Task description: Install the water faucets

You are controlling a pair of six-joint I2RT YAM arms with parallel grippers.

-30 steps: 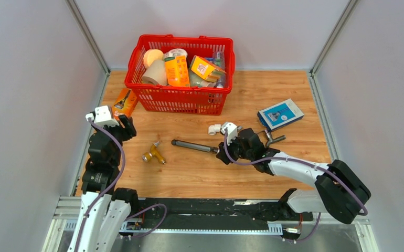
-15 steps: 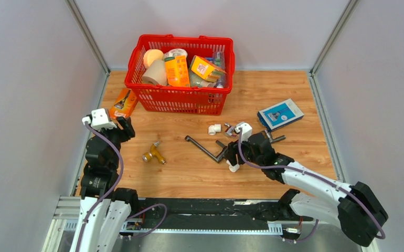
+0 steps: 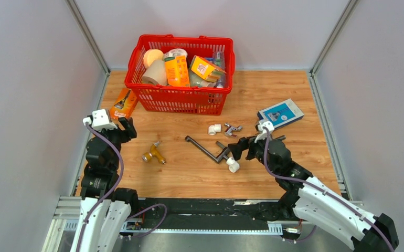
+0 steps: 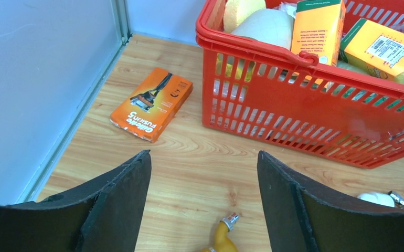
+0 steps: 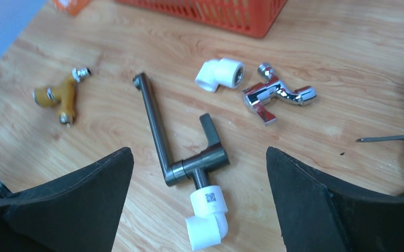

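Note:
The dark grey water faucet (image 5: 157,123) lies flat on the wooden table, its slim spout pointing away and its short lever beside it. A white elbow fitting (image 5: 208,218) sits on its inlet end. From above, the faucet (image 3: 202,148) lies mid-table with the elbow (image 3: 233,166) at its near end. My right gripper (image 5: 199,149) hangs open above that end, holding nothing; in the top view this gripper (image 3: 241,149) is just right of the faucet. Far to the left, my left gripper (image 4: 204,153) is open over bare wood.
A loose white elbow (image 5: 220,73) and a chrome tap (image 5: 276,94) lie beyond the faucet. A brass fitting (image 3: 153,154) lies left of it. A red basket (image 3: 181,100) stands at the back, with an orange razor box (image 4: 151,103) to its left. A blue box (image 3: 280,113) lies right.
My right gripper swung the faucet round, let go of it, opened wide and drew back to the right. The faucet now lies loose with the elbow on it. The left arm barely moved.

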